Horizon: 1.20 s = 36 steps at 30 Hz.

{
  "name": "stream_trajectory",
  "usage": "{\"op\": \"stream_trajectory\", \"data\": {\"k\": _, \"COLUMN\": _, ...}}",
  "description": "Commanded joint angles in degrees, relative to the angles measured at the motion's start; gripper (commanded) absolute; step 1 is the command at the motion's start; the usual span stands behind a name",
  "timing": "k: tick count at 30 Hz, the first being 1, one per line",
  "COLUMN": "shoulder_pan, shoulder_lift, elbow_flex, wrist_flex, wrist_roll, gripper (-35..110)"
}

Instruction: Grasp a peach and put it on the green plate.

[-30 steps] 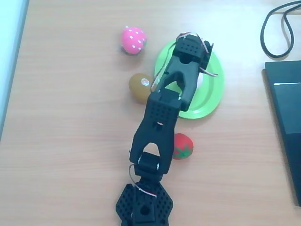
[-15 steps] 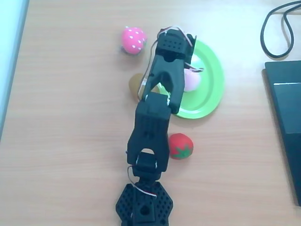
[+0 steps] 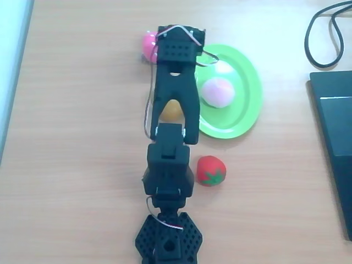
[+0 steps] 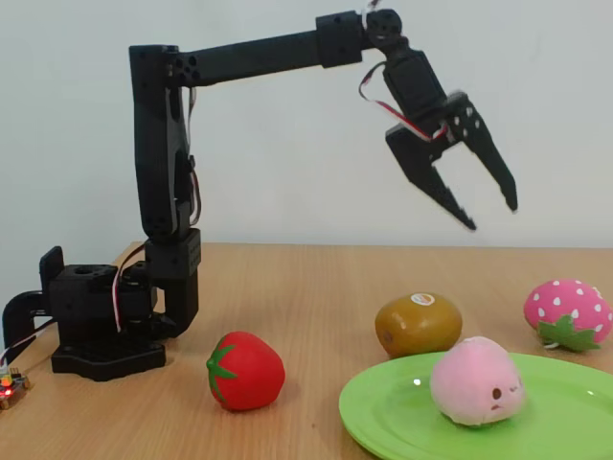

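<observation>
Light wood-grain table (image 3: pixel 82 137), evenly lit. Plain whitish wall (image 4: pixel 287 153) behind. Black cable (image 3: pixel 324 33) and dark flat device (image 3: pixel 335 137) at table's right edge, overhead view.

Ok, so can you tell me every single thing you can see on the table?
peach: one, pale pink, lying on the green plate
green plate: one, lime green, middle of the table
strawberry: one, bright pink with white dots, beside the plate
tomato: one, red with green leaves, near the arm's base
kiwi-like fruit: one, brownish, next to the plate
cable: one, black, table corner
dark flat device: one, black, table edge
tool: one, black, open, raised above the table, holding nothing
</observation>
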Motion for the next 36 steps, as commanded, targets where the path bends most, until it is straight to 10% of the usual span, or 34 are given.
{"op": "stream_trajectory", "data": {"k": 1, "shoulder_pan": -1.85, "shoulder_lift": 6.94, "elbow_flex": 2.64, "wrist_flex": -4.83, "wrist_roll": -0.70, "gripper": 17}}
{"op": "stream_trajectory", "data": {"k": 36, "shoulder_pan": -12.57, "shoulder_lift": 74.44, "elbow_flex": 91.41, "wrist_flex": -38.50, "wrist_roll": -9.76, "gripper": -8}}
